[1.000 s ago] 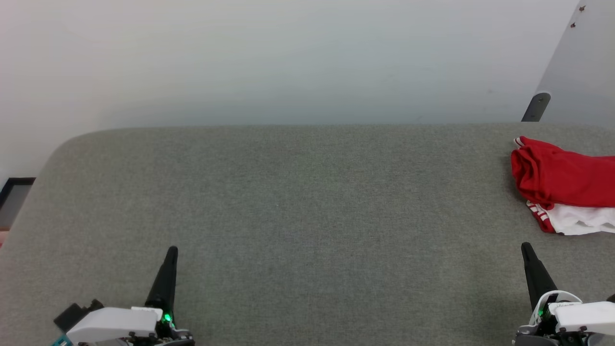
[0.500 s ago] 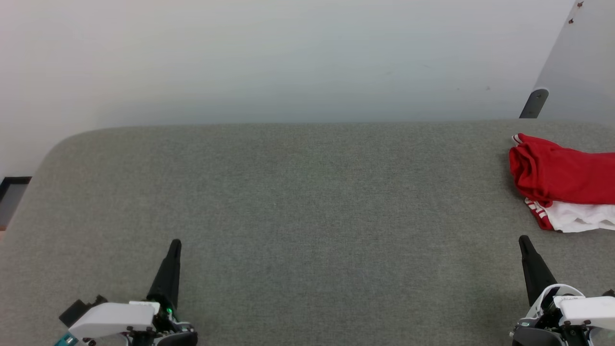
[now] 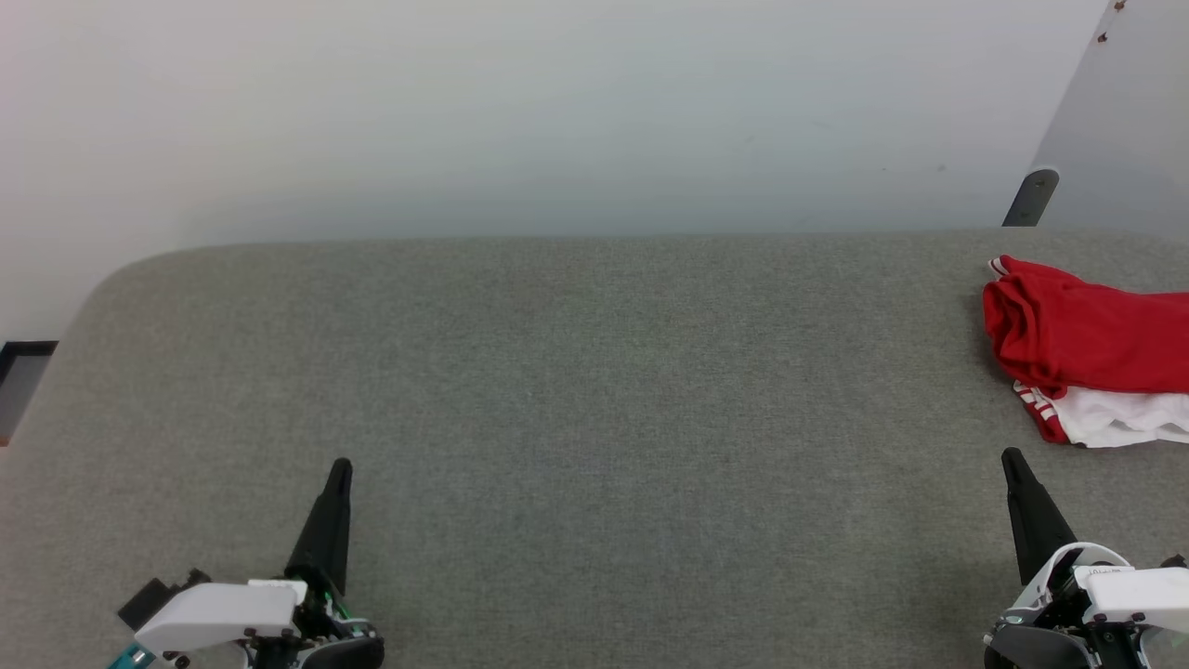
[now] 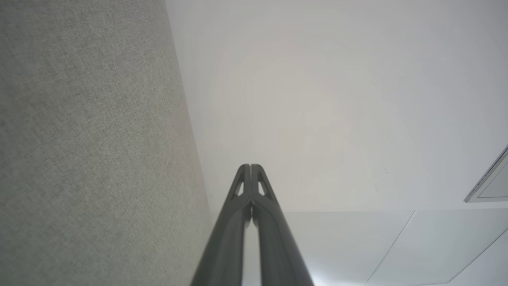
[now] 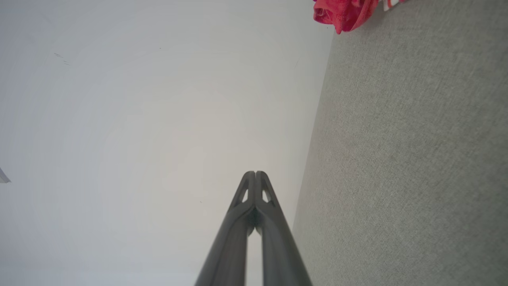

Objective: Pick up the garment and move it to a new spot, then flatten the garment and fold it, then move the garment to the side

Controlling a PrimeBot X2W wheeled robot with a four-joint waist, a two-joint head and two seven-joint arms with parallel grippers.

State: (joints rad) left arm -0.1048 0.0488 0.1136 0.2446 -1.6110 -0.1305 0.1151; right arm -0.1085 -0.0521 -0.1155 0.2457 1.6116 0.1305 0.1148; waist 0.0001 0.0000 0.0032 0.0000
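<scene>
The garment (image 3: 1087, 339), red shorts with a white striped panel, lies folded in a bundle at the far right of the grey fabric table (image 3: 576, 390), cut off by the picture's right edge. Its red edge (image 5: 343, 14) peeks in at the top of the right wrist view. My right gripper (image 3: 1010, 458) hovers shut just in front of the garment, apart from it, holding nothing; its fingers (image 5: 254, 175) press together. My left gripper (image 3: 341, 466) is shut and empty at the lower left, fingers (image 4: 250, 167) touching.
A pale wall (image 3: 557, 111) rises behind the table's far edge. A grey panel with a dark bracket (image 3: 1031, 197) stands at the back right. The table's rounded left corner (image 3: 111, 279) drops off to the floor.
The whole head view has shifted slightly, so the camera moved. Both grippers show a little higher in the picture. The garment lies unmoved on the table.
</scene>
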